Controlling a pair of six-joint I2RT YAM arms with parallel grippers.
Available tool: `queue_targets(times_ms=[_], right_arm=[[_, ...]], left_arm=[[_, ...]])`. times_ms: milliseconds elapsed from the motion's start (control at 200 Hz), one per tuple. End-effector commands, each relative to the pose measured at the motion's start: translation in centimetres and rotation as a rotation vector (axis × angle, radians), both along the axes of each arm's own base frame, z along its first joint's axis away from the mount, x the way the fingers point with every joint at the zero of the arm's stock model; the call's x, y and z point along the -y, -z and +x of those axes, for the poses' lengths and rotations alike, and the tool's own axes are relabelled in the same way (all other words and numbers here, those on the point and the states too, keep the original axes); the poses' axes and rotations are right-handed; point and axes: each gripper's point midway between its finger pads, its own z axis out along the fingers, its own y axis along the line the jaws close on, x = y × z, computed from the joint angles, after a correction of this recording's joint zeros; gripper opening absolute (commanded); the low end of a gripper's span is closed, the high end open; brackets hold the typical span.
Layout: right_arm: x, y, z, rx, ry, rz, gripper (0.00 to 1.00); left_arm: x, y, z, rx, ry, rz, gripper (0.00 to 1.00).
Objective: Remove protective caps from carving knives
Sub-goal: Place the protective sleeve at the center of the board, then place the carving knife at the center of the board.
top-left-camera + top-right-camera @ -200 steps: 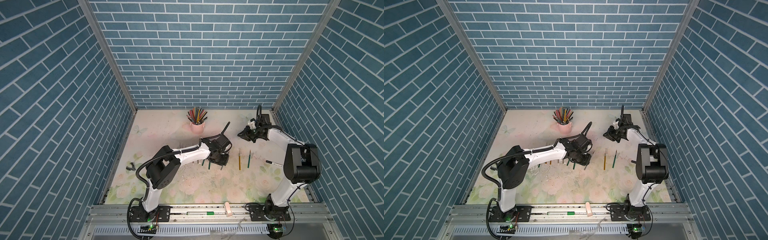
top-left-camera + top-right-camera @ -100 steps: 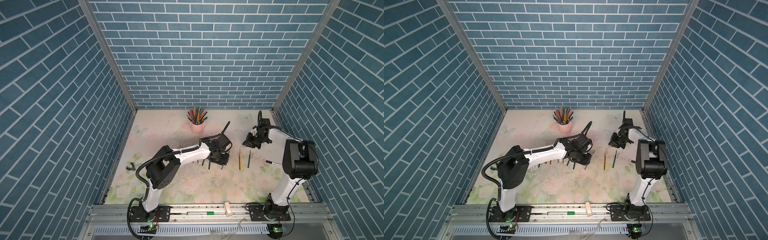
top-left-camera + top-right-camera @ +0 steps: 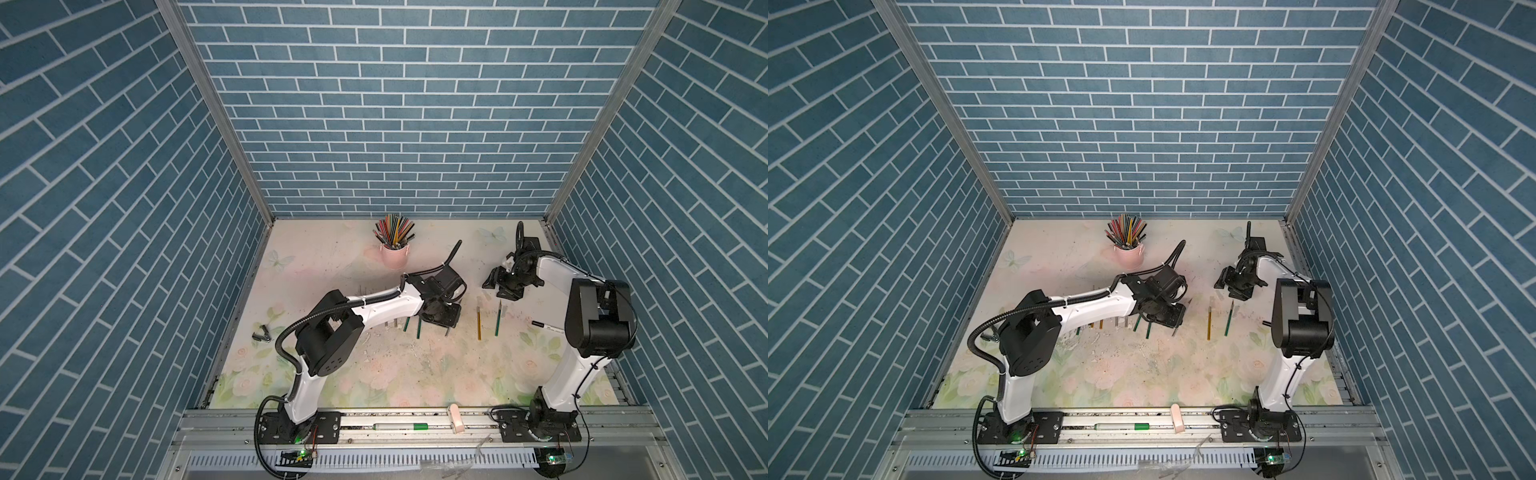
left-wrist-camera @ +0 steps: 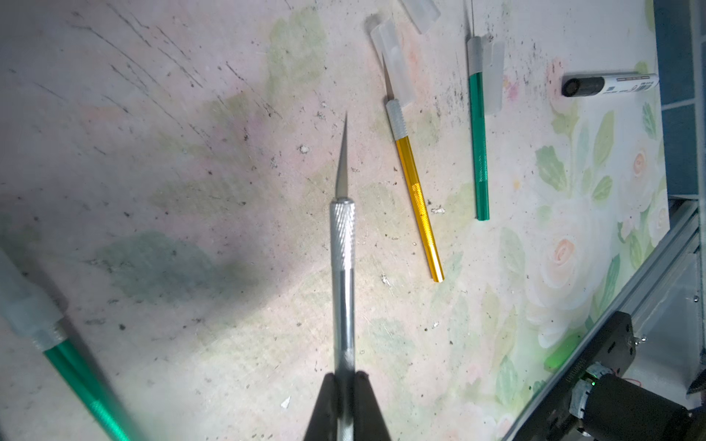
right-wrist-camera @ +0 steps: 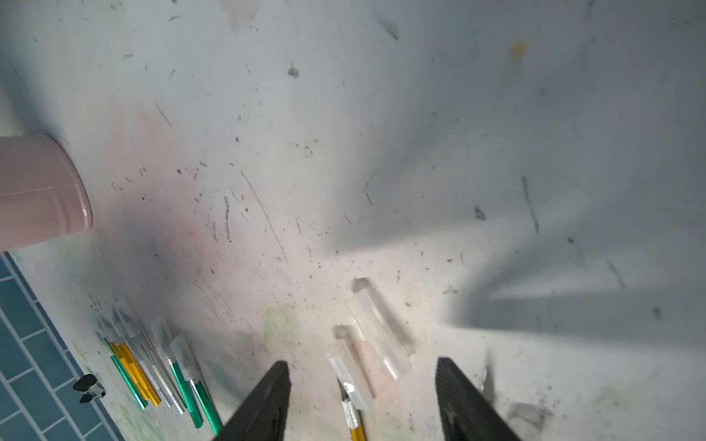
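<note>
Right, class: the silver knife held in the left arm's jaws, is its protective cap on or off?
Off. In the left wrist view the silver knife ends in a bare pointed blade, with no translucent sleeve over it.

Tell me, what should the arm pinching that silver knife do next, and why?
Probably lower the silver knife and lay it beside the gold knife and green knife. The left pincer is shut on its handle, its blade is bare, and the right pincer stands open over loose caps.
</note>
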Motion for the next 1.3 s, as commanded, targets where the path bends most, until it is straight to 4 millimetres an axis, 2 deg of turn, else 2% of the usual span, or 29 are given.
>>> queue_targets(times_ms=[0, 65, 270, 685, 1090, 1210, 1295], right_arm=[[0.4, -0.5, 0.0, 0.006, -0.013, -0.03, 0.78], [0.5, -0.8, -0.1, 0.013, -0.01, -0.032, 0.83], [0.8, -1.8, -0.8, 0.028, -0.002, -0.027, 0.88], [1.5, -3.3, -3.4, 0.059, 0.002, -0.017, 0.9], [1.9, -4.1, -3.8, 0.084, -0.002, 0.003, 0.9], [2.0, -4.3, -3.7, 0.093, -0.009, 0.009, 0.9], [2.1, -4.4, -3.6, 0.098, -0.02, 0.014, 0.9]], left_arm=[[0.3, 0.3, 1.1, 0.006, -0.043, 0.005, 0.06], [0.5, 0.4, 1.3, 0.007, -0.058, 0.007, 0.08], [1.0, 0.8, 2.2, 0.014, -0.113, 0.013, 0.1], [1.8, 2.3, 2.5, 0.004, -0.188, 0.041, 0.14], [2.1, 2.8, 2.8, -0.003, -0.205, 0.057, 0.15], [1.9, 2.2, 3.0, 0.014, -0.211, 0.063, 0.2], [1.5, 1.8, 3.1, 0.027, -0.216, 0.068, 0.3]])
